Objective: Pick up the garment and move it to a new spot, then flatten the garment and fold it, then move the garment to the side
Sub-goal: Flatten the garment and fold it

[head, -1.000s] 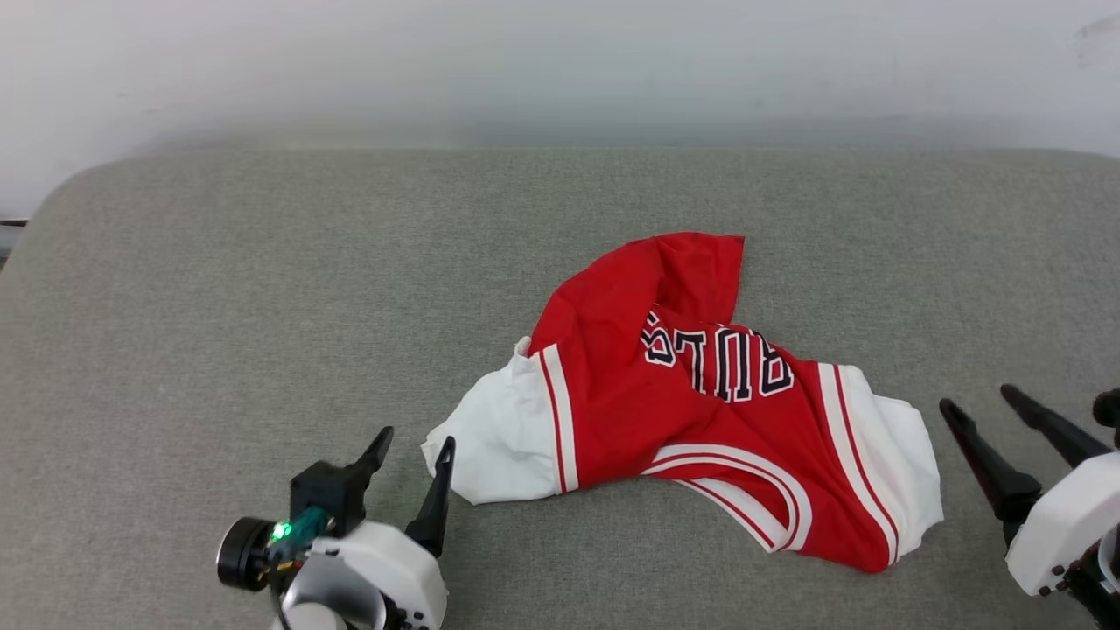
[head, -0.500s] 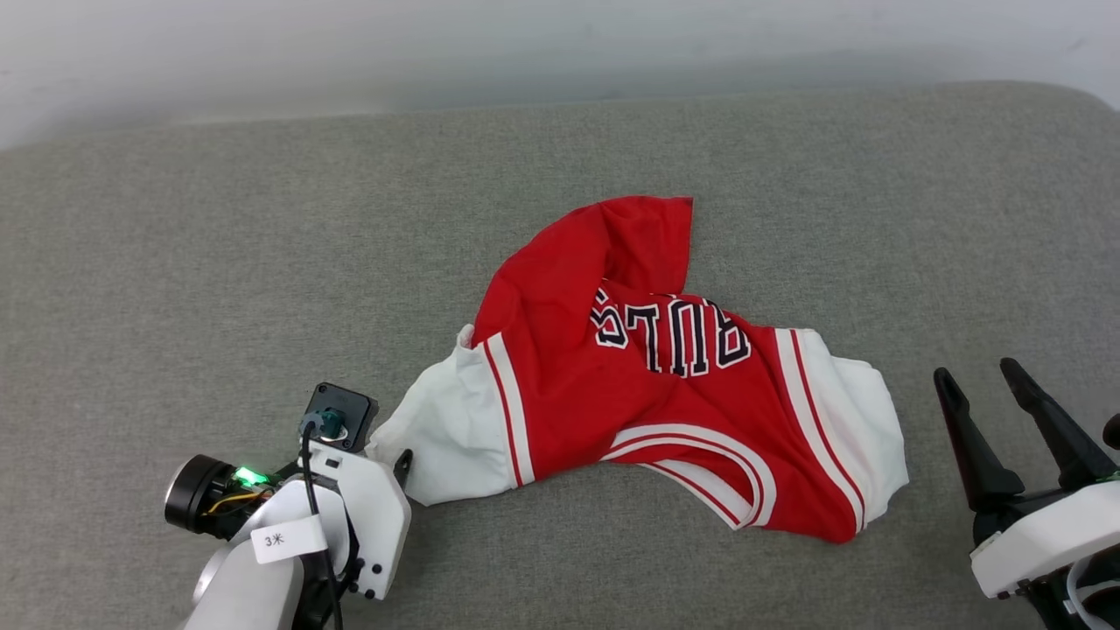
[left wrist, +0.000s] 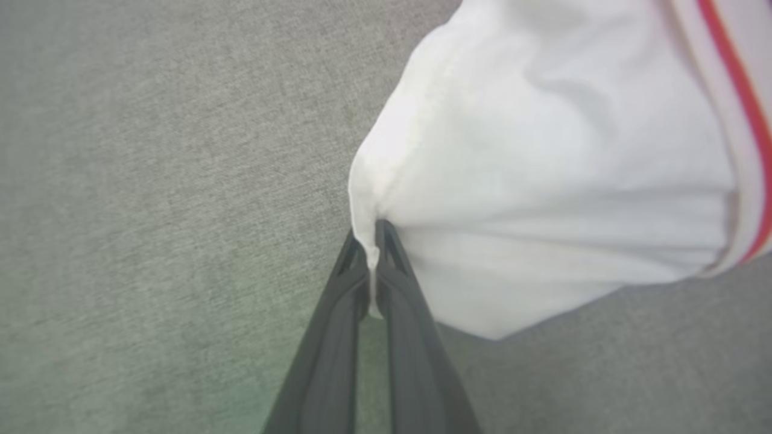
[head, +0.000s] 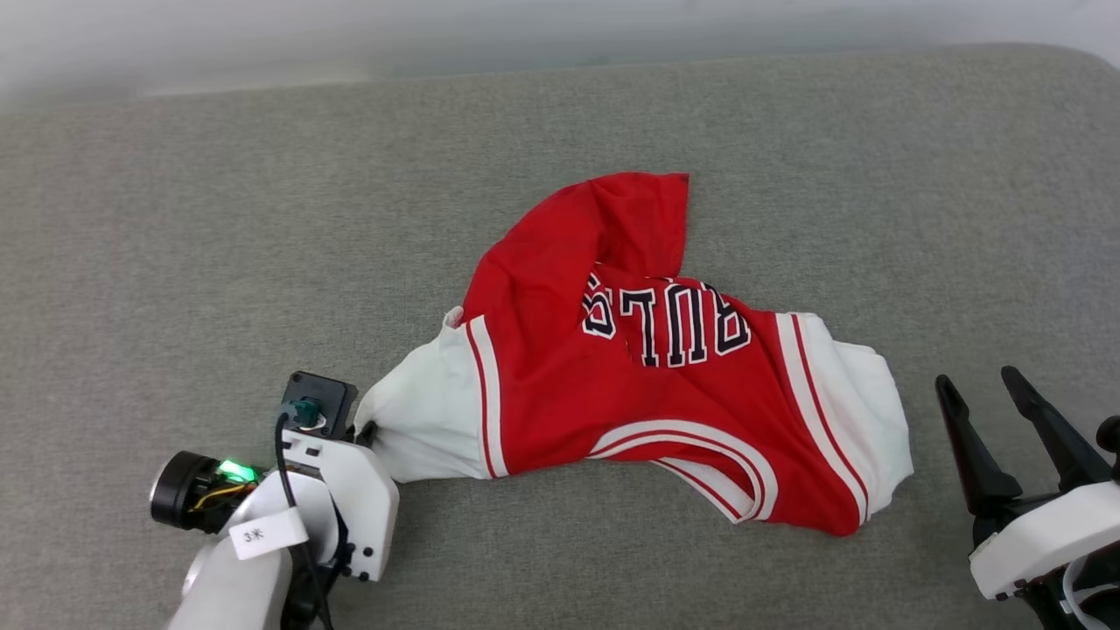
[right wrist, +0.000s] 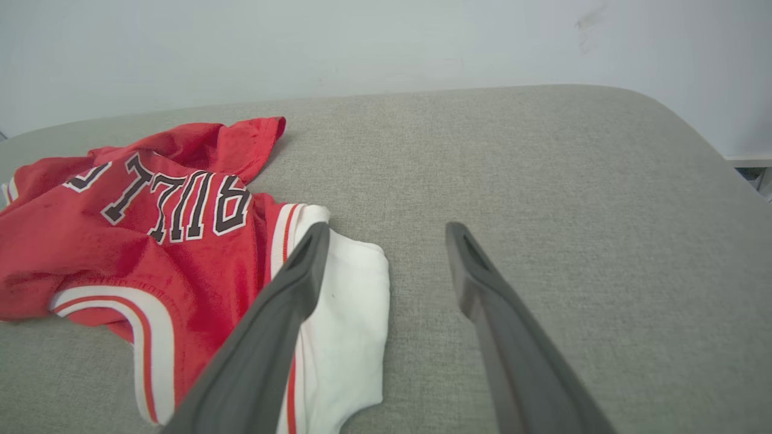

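**Left:** left tool (head: 367,430) is now clamped shut on the hem of the near white sleeve (head: 424,429). 1 second ago its 2 dark fingers stood apart just beside that sleeve. The left wrist view confirms it: the fingers are pressed together with a thin fold of white cloth caught between them. The grip is taken, so the pick-up step reads as begun. There is no lift yet, and the cloth lies on the grey fabric-topped desk (head: 219,219).

**Centre:** the garment (head: 612,385) is a crumpled red basketball-style shirt with white sleeves, red-white striped trim and black, white-outlined "BULLS" lettering (head: 669,324), which reads upside down from the head. It sits mid-desk, with its far red part folded up toward the pale wall (head: 525,35).

**Right:** the second white sleeve (head: 862,411) is bunched at the shirt's right end. The right tool (head: 976,378) has its fingers spread wide and holds nothing. It is near that sleeve but apart from it.

**Obstacles:** nothing seen blocks either tool.

**Judgement:** with a single hold on 1 sleeve the shirt will likely drag or hang bunched when moved. The right tool looks placed to take the other sleeve.
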`<state>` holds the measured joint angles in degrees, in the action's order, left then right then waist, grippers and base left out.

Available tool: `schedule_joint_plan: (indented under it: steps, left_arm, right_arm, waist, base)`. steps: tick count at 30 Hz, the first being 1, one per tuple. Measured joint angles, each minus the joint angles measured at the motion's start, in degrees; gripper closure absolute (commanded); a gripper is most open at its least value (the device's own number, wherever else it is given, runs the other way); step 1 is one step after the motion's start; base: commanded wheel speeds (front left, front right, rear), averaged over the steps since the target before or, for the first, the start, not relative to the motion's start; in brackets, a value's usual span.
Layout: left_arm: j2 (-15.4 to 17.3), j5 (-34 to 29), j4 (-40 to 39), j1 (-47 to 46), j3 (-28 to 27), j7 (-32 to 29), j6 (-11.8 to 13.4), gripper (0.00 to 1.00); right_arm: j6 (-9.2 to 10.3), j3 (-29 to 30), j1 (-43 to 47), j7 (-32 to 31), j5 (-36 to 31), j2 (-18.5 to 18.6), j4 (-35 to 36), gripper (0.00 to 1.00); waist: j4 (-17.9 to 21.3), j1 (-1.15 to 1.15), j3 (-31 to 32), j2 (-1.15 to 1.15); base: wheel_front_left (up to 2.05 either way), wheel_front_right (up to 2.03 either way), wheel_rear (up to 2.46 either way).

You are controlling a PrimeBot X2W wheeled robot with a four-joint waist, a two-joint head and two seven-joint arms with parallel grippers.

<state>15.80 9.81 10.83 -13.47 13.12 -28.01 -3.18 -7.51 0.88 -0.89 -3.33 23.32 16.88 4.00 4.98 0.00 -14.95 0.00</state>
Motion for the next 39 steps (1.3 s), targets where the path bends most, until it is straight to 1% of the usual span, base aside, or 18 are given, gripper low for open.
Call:
schedule_joint_plan:
  steps: [2, 5, 10, 14, 18, 21, 22, 23, 24, 27, 29, 32, 33, 36, 39]
  left_arm:
    - [-0.11, 0.1, -0.35, 0.01, -1.04, 0.91, 1.31, 1.0]
    - [0.86, 1.09, -1.02, 0.59, -3.59, 2.32, 2.91, 1.0]
    - [2.12, 3.19, -2.14, 3.83, -7.21, 3.43, 4.71, 1.0]
    - [2.63, 4.74, -2.43, 7.42, -8.5, 2.63, 5.04, 1.0]
    - [2.27, 6.33, -2.23, 9.21, -8.22, 1.45, 4.57, 1.0]
    - [2.12, 6.44, -2.2, 9.59, -7.82, 2.26, 4.17, 1.0]
    - [2.04, 6.44, -2.24, 9.58, -7.72, 3.01, 4.15, 0.69]
    - [1.99, 6.3, -2.22, 9.56, -7.49, 3.88, 4.09, 0.09]
    - [1.85, 5.91, -2.16, 9.44, -7.34, 4.82, 4.13, 0.0]
    - [1.58, 4.87, -2.47, 8.15, -6.81, 8.89, 4.2, 0.0]
    - [1.3, 4.13, -3.2, 7.25, -6.32, 12.8, 4.1, 0.0]
    - [0.19, 3.24, -4.43, 6.55, -4.98, 19.95, 3.0, 0.0]
    - [-0.48, 3.05, -4.68, 6.31, -4.78, 22.42, 3.0, 0.0]
    - [-1.49, 1.69, -5.08, 5.72, -3.12, 30.11, 2.35, 0.0]
    - [-2.41, -0.56, -5.14, 5.24, -0.23, 37.47, 1.15, 0.0]
  right_arm:
    - [0.0, -0.08, 0.03, -0.74, -0.22, 0.21, -0.54, 0.0]
    - [0.0, 0.09, 0.14, -1.63, -0.32, 0.33, -1.14, 0.0]
    - [0.0, 0.19, 0.53, -3.2, -0.65, 0.52, -1.91, 0.0]
    - [0.0, 0.47, 1.22, -4.36, -0.75, 0.41, -2.56, 0.0]
    - [0.0, 1.2, 1.83, -6.0, -1.74, 0.13, -3.55, 0.0]
    - [0.0, 1.45, 1.87, -6.67, -1.82, -0.22, -3.93, 0.0]
    - [0.0, 1.54, 1.93, -6.89, -1.85, -0.31, -4.06, 0.0]
    - [0.0, 1.68, 2.08, -7.21, -2.02, -0.34, -4.19, 0.0]
    - [0.0, 1.82, 2.14, -7.34, -2.21, -0.35, -4.36, 0.0]
    - [0.0, 2.07, 2.3, -8.36, -2.24, -0.3, -4.67, 0.0]
    - [0.0, 1.89, 2.41, -9.4, -2.21, 0.1, -4.54, 0.0]
    - [0.0, 1.3, 2.45, -11.9, -1.85, 1.74, -3.9, 0.0]
    - [0.0, 0.98, 2.43, -13.02, -1.65, 2.56, -3.57, 0.0]
    - [0.0, 0.16, 1.93, -17.72, -1.15, 5.43, -2.68, 0.0]
    - [0.0, -1.05, 0.02, -25.37, 0.12, 8.36, -2.41, 0.0]
  waist:
    - [-0.7, 0.0, 0.29, 0.0]
    - [-1.78, 0.0, 1.09, 0.0]
    - [-3.66, 0.0, 2.63, 0.0]
    - [-4.99, 0.0, 3.75, 0.0]
    - [-6.07, 0.0, 4.47, 0.0]
    - [-6.67, 0.0, 4.88, 0.0]
    - [-6.86, 0.0, 5.01, 0.0]
    - [-7.05, 0.0, 5.13, 0.0]
    - [-7.24, 0.0, 5.28, 0.0]
    - [-7.81, 0.0, 5.83, 0.0]
    - [-8.33, 0.0, 6.15, 0.0]
    - [-9.37, 0.0, 6.54, 0.0]
    - [-9.74, 0.0, 6.63, 0.0]
    - [-10.98, 0.0, 6.8, 0.0]
    - [-12.44, 0.0, 6.73, 0.0]
  base:
    - [0.0, 0.0, 0.0]
    - [0.0, 0.0, 0.0]
    - [0.0, 0.0, 0.0]
    - [0.0, 0.0, 0.0]
    - [0.0, 0.0, 0.0]
    - [0.0, 0.0, 0.0]
    - [0.0, 0.0, 0.0]
    - [0.0, 0.0, 0.0]
    - [0.0, 0.0, 0.0]
    - [0.0, 0.0, 0.0]
    - [0.0, 0.0, 0.0]
    - [0.0, 0.0, 0.0]
    - [0.0, 0.0, 0.0]
    - [0.0, 0.0, 0.0]
    - [0.0, 0.0, 0.0]
